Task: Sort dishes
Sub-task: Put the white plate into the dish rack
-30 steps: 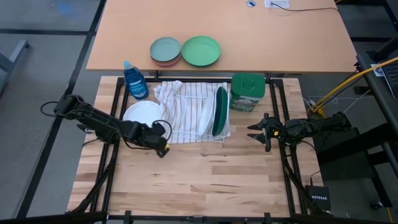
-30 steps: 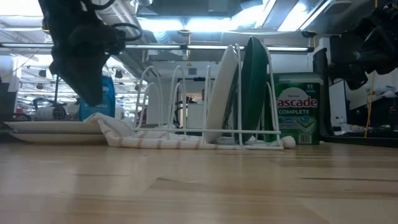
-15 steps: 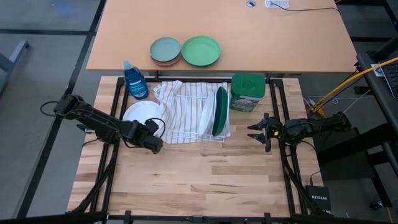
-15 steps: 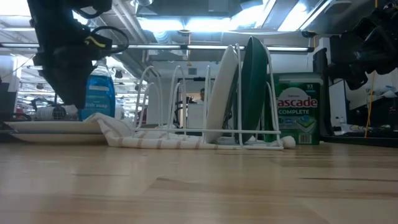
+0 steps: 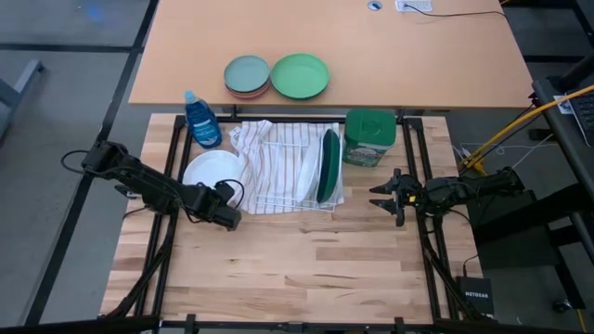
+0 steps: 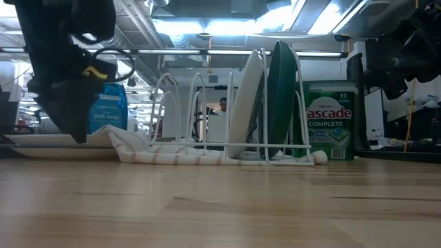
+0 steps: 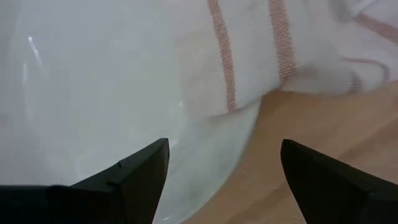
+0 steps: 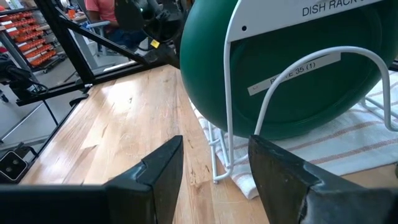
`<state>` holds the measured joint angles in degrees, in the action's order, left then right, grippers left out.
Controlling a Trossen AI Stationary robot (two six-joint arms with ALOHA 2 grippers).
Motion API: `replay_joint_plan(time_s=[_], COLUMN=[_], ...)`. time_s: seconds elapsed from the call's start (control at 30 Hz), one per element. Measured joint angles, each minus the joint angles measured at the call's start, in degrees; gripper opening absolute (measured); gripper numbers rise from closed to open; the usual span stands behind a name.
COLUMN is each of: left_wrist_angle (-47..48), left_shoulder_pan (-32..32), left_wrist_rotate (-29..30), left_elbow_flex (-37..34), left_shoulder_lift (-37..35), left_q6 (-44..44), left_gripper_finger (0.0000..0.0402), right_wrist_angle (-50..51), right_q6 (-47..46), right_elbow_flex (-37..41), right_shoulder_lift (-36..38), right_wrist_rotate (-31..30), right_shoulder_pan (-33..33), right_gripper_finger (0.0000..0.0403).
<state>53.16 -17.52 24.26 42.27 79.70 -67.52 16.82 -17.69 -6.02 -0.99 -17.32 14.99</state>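
Note:
A white plate [image 5: 209, 169] lies flat on the table's left part, with a corner of the striped towel [image 7: 249, 50] draped over its rim. My left gripper [image 5: 230, 215] hovers open just off the plate's near right rim [image 7: 211, 168], touching nothing. In the white wire rack [image 5: 278, 162] another white plate [image 6: 247, 103] and a dark green plate [image 5: 328, 167] stand on edge. At the rack's right, my right gripper [image 5: 376, 197] waits open, facing the green plate [image 8: 280, 68].
A blue dish-soap bottle [image 5: 201, 119] stands behind the flat plate, and a green detergent tub [image 5: 370, 137] right of the rack. A light-green plate [image 5: 300, 75] and a grey-teal plate [image 5: 246, 74] sit on the far table. Bare wood [image 5: 306, 269] stretches along the near side.
My left gripper has gone down and toward the table's left edge, closer to the flat white plate. The plates, the rack and my right arm have stayed where they were.

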Motion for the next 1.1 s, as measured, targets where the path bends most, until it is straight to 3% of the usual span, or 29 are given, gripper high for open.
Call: replay_joint_plan(time_s=[0.47,0.6,0.8,1.1], left_wrist_angle=[-5.8,-6.3,-6.0,-6.1], left_shoulder_pan=[1.8,2.4,2.3,2.7], left_wrist_rotate=[0.5,0.5,0.2,-1.0], left_elbow_flex=[-4.9,-4.9,-4.9,-4.9], left_shoulder_lift=[0.0,0.0,0.0,0.0], left_q6=[0.6,2.0,2.0,2.0], left_gripper_finger=[0.0296,0.028,0.0215,0.0085], right_wrist_angle=[0.0,0.0,0.0,0.0], right_q6=[0.0,0.0,0.0,0.0], right_elbow_flex=[0.0,0.0,0.0,0.0], right_shoulder_lift=[0.0,0.0,0.0,0.0], right_wrist_rotate=[0.0,0.0,0.0,0.0], right_shoulder_pan=[0.0,0.0,0.0,0.0], right_gripper_finger=[0.0186,0.0186,0.0186,0.0186])
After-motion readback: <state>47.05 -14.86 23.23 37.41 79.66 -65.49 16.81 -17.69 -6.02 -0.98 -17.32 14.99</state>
